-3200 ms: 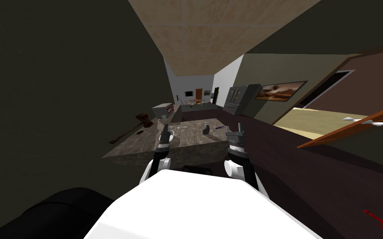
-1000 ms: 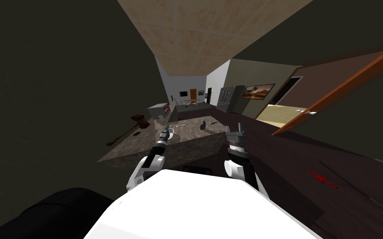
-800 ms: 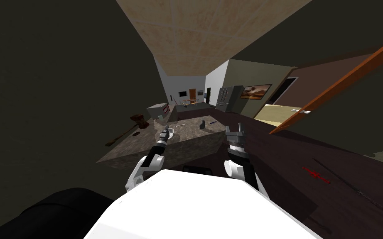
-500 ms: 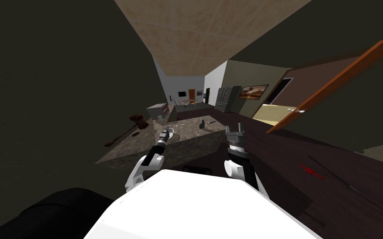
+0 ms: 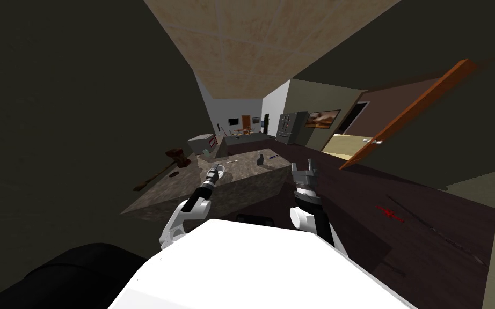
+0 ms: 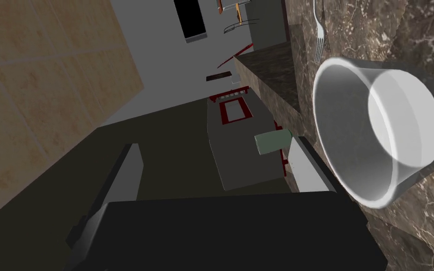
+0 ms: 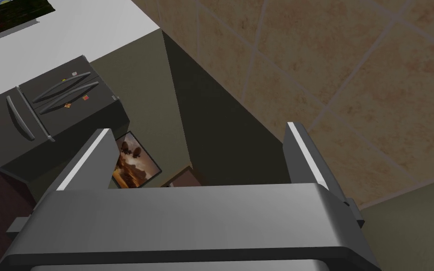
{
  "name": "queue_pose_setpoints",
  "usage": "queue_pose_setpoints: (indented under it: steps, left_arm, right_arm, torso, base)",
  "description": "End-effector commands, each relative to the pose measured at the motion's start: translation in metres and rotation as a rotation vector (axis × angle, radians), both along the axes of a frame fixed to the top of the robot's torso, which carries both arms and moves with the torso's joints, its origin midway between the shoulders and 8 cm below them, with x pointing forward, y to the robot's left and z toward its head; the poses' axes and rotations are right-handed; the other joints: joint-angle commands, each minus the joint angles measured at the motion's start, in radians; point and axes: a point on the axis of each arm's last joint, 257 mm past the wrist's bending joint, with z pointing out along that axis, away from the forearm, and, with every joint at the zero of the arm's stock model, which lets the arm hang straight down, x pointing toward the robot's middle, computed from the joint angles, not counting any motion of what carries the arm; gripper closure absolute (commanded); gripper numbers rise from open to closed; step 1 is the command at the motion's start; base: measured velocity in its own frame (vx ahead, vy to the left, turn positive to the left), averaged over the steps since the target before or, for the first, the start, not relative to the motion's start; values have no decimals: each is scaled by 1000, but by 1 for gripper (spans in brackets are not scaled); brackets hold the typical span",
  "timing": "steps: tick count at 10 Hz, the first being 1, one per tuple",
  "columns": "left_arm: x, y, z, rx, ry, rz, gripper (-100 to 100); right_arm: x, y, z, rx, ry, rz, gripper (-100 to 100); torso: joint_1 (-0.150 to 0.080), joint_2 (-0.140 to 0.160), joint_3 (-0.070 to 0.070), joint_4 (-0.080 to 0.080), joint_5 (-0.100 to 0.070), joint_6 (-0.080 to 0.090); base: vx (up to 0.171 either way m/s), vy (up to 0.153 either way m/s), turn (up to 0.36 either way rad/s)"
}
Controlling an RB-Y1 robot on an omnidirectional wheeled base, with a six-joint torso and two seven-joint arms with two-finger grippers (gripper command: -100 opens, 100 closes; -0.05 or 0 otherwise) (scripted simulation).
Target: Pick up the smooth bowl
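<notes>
The smooth bowl (image 6: 376, 131) is pale grey-white with a flat round bottom and stands on a brown marbled countertop (image 6: 399, 37). My left gripper (image 6: 216, 160) is open, and the bowl lies just outside one of its fingers (image 6: 308, 167), not between them. In the head view the bowl (image 5: 221, 170) shows small beside the left gripper (image 5: 213, 173), near the counter's front edge. My right gripper (image 5: 304, 167) is raised to the right of the counter, open and holding nothing.
A fork (image 6: 319, 28) lies past the bowl. A grey box with red trim (image 6: 239, 141) and a greenish cup (image 6: 272, 142) stand further along the counter (image 5: 252, 166). A brown mallet-like thing (image 5: 176, 156) lies left. An orange door (image 5: 402, 118) stands open at right.
The whole head view has swung, so I have turned; the door and the red thing on the floor slid left. My left elbow moved slightly outward. Both grippers stay open.
</notes>
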Motion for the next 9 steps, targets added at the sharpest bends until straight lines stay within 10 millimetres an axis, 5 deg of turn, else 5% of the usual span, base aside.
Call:
queue_pose_setpoints:
  steps: [1, 9]
  left_arm:
    - [0, 2, -9, -8, 39, 9, -100]
    - [-4, 12, -39, -72, 192, 36, -100]
  right_arm:
    - [0, 0, 0, 0, 0, 0, 0]
    - [0, 0, 0, 0, 0, 0, 0]
  torso:
    - [0, 0, 0, 0, 0, 0]
    - [0, -1, -1, 0, 0, 0]
  base:
    - [-20, 9, 14]
    - [-31, 20, -57]
